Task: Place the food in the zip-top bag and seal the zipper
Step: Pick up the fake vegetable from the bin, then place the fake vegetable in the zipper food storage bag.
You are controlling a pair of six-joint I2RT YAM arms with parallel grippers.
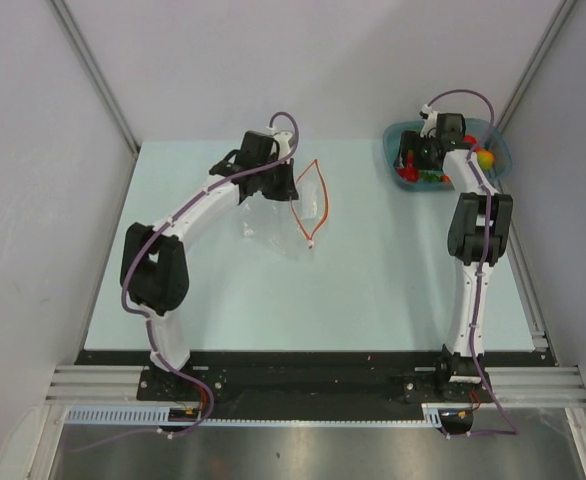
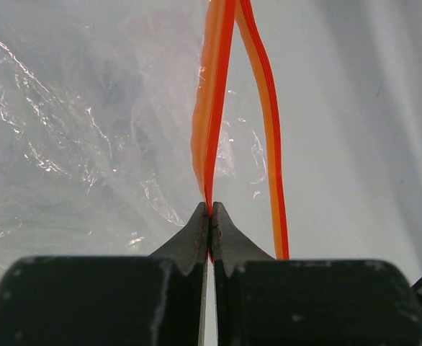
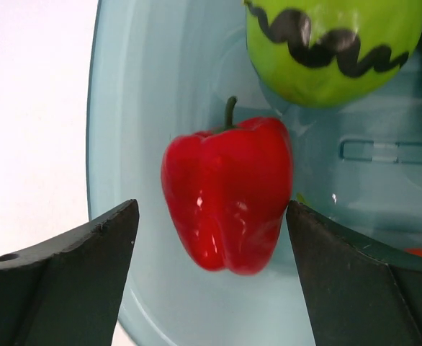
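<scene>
The left arm (image 1: 188,215) bends forward and to the right in an arc. The left gripper (image 2: 210,210) has its jaws pressed together on the zipper (image 2: 212,108). The right arm (image 1: 476,250) stretches far forward, and the right gripper (image 3: 212,209) holds its jaws wide apart.

No readable text, labels, brands or numbers in any view. Only marking: a black wavy squiggle drawn across the green ball (image 3: 330,81) in the tray (image 3: 124,144). It's a scribble, not letters.
</scene>
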